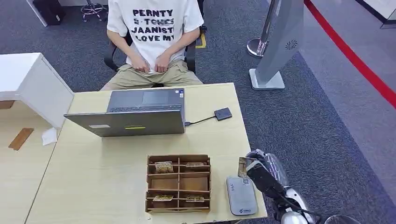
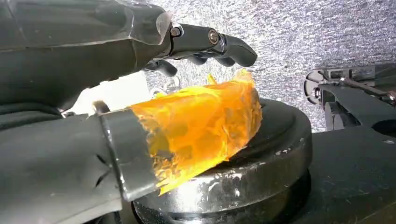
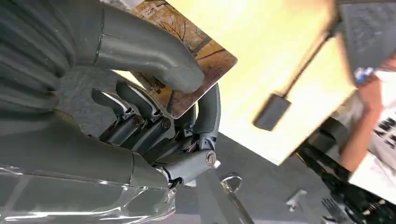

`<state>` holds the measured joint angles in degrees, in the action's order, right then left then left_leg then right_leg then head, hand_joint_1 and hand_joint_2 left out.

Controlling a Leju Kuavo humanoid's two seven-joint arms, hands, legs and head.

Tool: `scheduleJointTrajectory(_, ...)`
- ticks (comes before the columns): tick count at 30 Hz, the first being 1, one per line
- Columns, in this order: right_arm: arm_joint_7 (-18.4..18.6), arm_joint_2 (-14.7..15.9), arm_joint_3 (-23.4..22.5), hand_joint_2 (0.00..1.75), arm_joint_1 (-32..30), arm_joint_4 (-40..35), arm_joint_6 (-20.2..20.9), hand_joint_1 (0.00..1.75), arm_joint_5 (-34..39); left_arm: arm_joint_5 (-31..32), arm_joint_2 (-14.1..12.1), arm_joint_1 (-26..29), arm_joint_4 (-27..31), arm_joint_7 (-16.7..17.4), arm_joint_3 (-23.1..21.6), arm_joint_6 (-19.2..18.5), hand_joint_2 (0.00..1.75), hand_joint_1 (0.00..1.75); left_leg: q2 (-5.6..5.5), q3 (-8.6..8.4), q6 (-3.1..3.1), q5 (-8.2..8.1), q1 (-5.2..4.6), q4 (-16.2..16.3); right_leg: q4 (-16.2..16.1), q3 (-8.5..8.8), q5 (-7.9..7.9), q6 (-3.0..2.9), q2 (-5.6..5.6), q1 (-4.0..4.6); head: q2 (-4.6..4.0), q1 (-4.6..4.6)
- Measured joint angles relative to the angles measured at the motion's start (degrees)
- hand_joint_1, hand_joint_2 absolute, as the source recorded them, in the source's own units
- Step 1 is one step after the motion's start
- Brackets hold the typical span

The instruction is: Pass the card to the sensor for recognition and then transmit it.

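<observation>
Head view shows the right hand (image 1: 254, 170) at the table's (image 1: 93, 177) near right corner, thumb and fingers pinching the card (image 3: 187, 70) beside the grey sensor (image 1: 241, 195). Scanning and handing over appear still to come. Left hand (image 2: 140, 93) hangs loosely spread, holding nothing.

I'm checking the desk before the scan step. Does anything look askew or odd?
Nothing is spilled or damaged. The card is pinched in the right hand beside the grey sensor, and the wooden organizer sits square on the table.
</observation>
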<state>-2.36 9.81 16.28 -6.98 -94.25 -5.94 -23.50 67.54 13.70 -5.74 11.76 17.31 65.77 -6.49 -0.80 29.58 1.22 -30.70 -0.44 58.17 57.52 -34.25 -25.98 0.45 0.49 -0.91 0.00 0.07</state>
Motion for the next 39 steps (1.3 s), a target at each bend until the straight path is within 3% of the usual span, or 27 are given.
scheduleJointTrajectory(17, 4.02, 2.54, 0.88, 1.75, 1.87, 6.36, 0.68, 1.75, -2.49, 0.44, 0.0, -0.01, 0.0, 0.35, 0.0, -0.04, 0.0, 0.0, 0.0, -0.02, 0.0, 0.0, 0.0, 0.0, 0.0, 0.01, 0.0, 0.0, 0.01, 0.0, 0.0, 0.0)
scheduleJointTrajectory(39, 4.66, 2.52, 0.83, 1.75, 2.62, 14.47, 1.88, 1.75, 0.57, 1.05, -0.04, -0.01, 0.0, 0.78, 0.0, -0.13, 0.0, 0.0, 0.01, -0.02, 0.0, 0.0, 0.0, 0.0, 0.0, 0.0, 0.0, 0.0, 0.01, 0.01, 0.0, 0.02)
